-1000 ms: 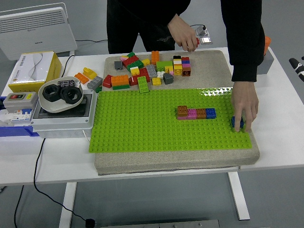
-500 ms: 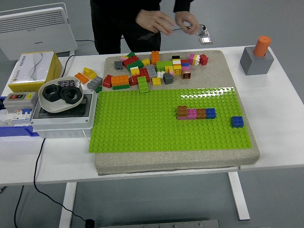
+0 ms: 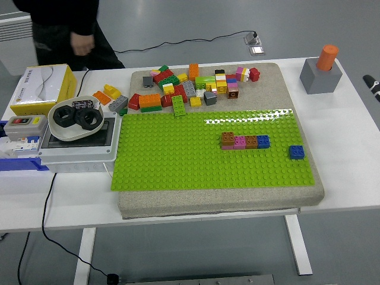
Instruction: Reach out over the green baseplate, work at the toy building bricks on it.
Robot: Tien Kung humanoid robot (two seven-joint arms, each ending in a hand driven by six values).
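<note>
The green baseplate (image 3: 178, 160) lay flat with its long axis running left to right across the table, resting on a tan pad (image 3: 279, 89) that showed beyond it at the far side and along the near edge. On the plate's right half a short row of bricks (image 3: 244, 141) ran along that same left-right axis: a brown one stacked higher at the left end, then pink, brown and blue, all touching. A single blue brick (image 3: 297, 152) sat apart from the row, near the plate's right edge. A loose pile of bricks (image 3: 190, 88) in red, orange, yellow, green and grey lay on the pad just beyond the plate's far edge. The white table (image 3: 350, 136) stood on a grey floor. At its left were a yellow box (image 3: 43, 89), a white case (image 3: 77, 151) with a bowl of black rings (image 3: 75, 117) on top, and a small grey switch box (image 3: 25, 126); a black cable (image 3: 44, 219) hung off the near edge. At the far right a grey block (image 3: 320, 76) held an upright orange peg (image 3: 326, 57). A person (image 3: 65, 27) in dark clothes stood at the far left corner, one hand hanging at the side, well away from the bricks. Only a small black tip of the robot's right hand (image 3: 373, 83) showed at the right edge; whether its fingers were spread or curled could not be told, and it held nothing visible.
</note>
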